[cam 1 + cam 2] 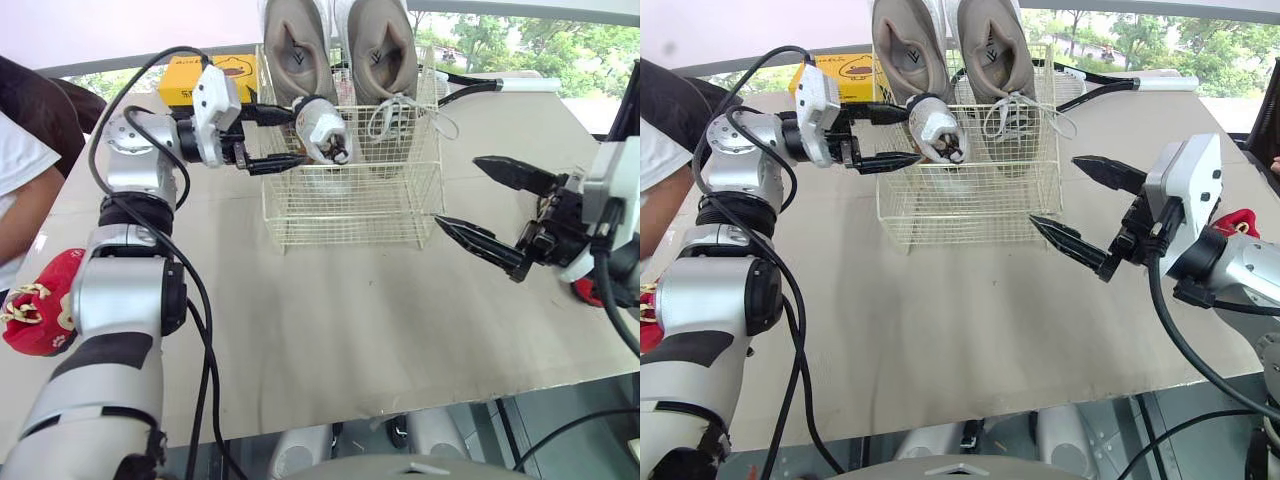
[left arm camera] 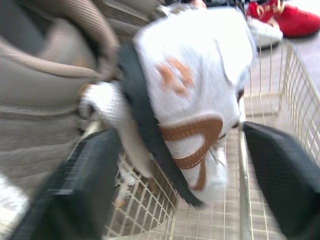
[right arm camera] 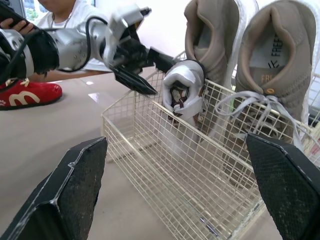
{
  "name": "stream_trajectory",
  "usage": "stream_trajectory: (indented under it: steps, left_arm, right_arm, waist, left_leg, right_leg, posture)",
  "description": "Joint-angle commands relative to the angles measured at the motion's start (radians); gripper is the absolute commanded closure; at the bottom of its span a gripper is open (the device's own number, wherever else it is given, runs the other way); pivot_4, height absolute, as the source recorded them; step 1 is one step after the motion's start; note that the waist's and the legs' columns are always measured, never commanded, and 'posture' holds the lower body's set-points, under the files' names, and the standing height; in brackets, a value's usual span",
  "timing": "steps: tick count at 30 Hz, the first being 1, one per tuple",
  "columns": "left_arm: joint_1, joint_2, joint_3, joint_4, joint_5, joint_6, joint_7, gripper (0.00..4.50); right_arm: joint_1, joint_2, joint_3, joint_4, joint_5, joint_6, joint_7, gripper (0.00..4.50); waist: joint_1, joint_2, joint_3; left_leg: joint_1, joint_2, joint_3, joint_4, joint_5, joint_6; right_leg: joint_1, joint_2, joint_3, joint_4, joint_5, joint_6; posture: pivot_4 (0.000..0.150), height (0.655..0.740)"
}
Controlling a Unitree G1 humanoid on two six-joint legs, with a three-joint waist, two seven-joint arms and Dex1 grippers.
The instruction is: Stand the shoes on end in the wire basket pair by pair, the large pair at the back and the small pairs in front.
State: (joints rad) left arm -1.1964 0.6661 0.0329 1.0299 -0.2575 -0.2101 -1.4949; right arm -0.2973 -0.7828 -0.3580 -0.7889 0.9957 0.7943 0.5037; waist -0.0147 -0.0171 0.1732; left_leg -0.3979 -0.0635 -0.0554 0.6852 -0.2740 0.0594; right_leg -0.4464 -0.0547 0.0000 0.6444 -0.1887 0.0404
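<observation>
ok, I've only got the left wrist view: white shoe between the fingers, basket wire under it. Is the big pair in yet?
Observer: Yes, the large taupe pair stands heel-up along the back of the wire basket.
Operator: Right arm?
Observer: The right pincer is open and empty, over the table to the right of the basket.
Operator: Other small shoes?
Observer: One red shoe lies on the table at the robot's left.
</observation>
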Motion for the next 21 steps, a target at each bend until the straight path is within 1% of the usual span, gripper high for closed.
stream_trajectory:
  steps: [1,3,6,9,11,13,14,16,17,21]
  left_arm:
    - [0.051,0.061,0.074,-0.205,-0.087,0.171,0.003,0.11]
    - [0.123,0.088,0.108,-0.372,-0.141,0.299,0.036,0.11]
    - [0.252,0.112,0.164,-0.653,-0.264,0.540,0.110,0.11]
    - [0.373,0.108,0.249,-0.951,-0.475,0.820,0.247,0.11]
    - [0.433,0.082,0.289,-1.115,-0.622,0.966,0.361,0.11]
    - [0.511,0.039,0.301,-1.272,-0.757,1.064,0.472,0.11]
    - [0.548,0.016,0.296,-1.340,-0.802,1.090,0.521,0.11]
    - [0.628,-0.034,0.264,-1.449,-0.840,1.107,0.606,0.11]
    - [0.658,-0.064,0.245,-1.493,-0.838,1.102,0.660,0.11]
    - [0.757,-0.125,0.092,-1.651,-0.751,1.070,0.763,0.11]
  right_arm:
    - [-0.033,-0.024,0.014,0.036,0.002,-0.038,0.050,0.23]
    - [-0.033,-0.030,0.026,0.064,-0.016,-0.053,0.079,0.23]
    - [-0.025,-0.028,0.046,0.096,-0.056,-0.073,0.094,0.23]
    - [-0.032,-0.015,0.066,0.129,-0.093,-0.075,0.066,0.23]
    - [-0.017,-0.021,0.054,0.150,-0.115,-0.076,0.058,0.23]
    - [0.000,-0.026,0.036,0.179,-0.140,-0.062,0.029,0.23]
    - [0.016,-0.030,0.018,0.192,-0.146,-0.055,0.022,0.23]
    - [0.056,-0.050,-0.010,0.221,-0.205,-0.041,-0.020,0.23]
    - [0.079,-0.063,-0.036,0.226,-0.219,-0.019,-0.044,0.23]
    - [0.174,-0.126,-0.177,0.238,-0.205,0.107,-0.078,0.23]
  waist:
    - [-0.001,0.000,0.000]
    - [-0.002,0.000,0.000]
    - [0.001,0.000,0.000]
    - [0.006,-0.001,0.000]
    - [0.010,-0.001,0.000]
    - [0.016,-0.001,0.000]
    - [0.017,0.000,0.000]
    - [0.021,0.001,-0.001]
    - [0.026,0.001,-0.001]
    - [0.032,0.001,-0.001]
  left_leg:
    - [0.000,0.000,0.000,0.000,0.000,0.000]
    - [0.000,0.000,0.000,0.000,0.000,0.000]
    - [-0.001,0.001,-0.001,0.000,0.001,-0.002]
    - [-0.002,0.001,-0.001,0.000,0.002,-0.004]
    - [-0.002,0.001,-0.001,0.000,0.002,-0.004]
    - [-0.002,0.001,-0.002,0.000,0.002,-0.004]
    - [-0.002,0.001,-0.002,0.001,0.002,-0.004]
    - [0.000,0.001,0.000,0.000,0.002,-0.005]
    - [0.001,0.001,0.000,-0.001,0.002,-0.005]
    - [0.001,0.001,0.001,-0.001,0.003,-0.006]
  right_leg:
    - [0.000,0.000,0.000,0.000,0.000,0.000]
    - [0.000,0.000,0.001,0.000,0.000,0.000]
    - [0.000,-0.001,0.004,-0.002,0.000,0.000]
    - [0.000,-0.001,0.005,-0.003,0.000,0.000]
    - [0.000,-0.002,0.005,-0.003,0.000,0.000]
    - [0.000,-0.002,0.005,-0.003,0.000,0.000]
    - [0.000,-0.002,0.005,-0.003,0.000,0.000]
    - [0.000,-0.002,0.006,-0.003,0.000,0.000]
    - [0.001,-0.002,0.007,-0.002,0.000,0.000]
    - [0.001,-0.002,0.008,-0.001,0.000,0.000]
  posture:
    - [0.150,0.7400]
    - [0.150,0.7400]
    - [0.150,0.7400]
    - [0.150,0.7400]
    - [0.150,0.7400]
    - [0.150,0.7400]
    - [0.150,0.7400]
    - [0.150,0.7400]
    - [0.150,0.7400]
    - [0.150,0.7400]
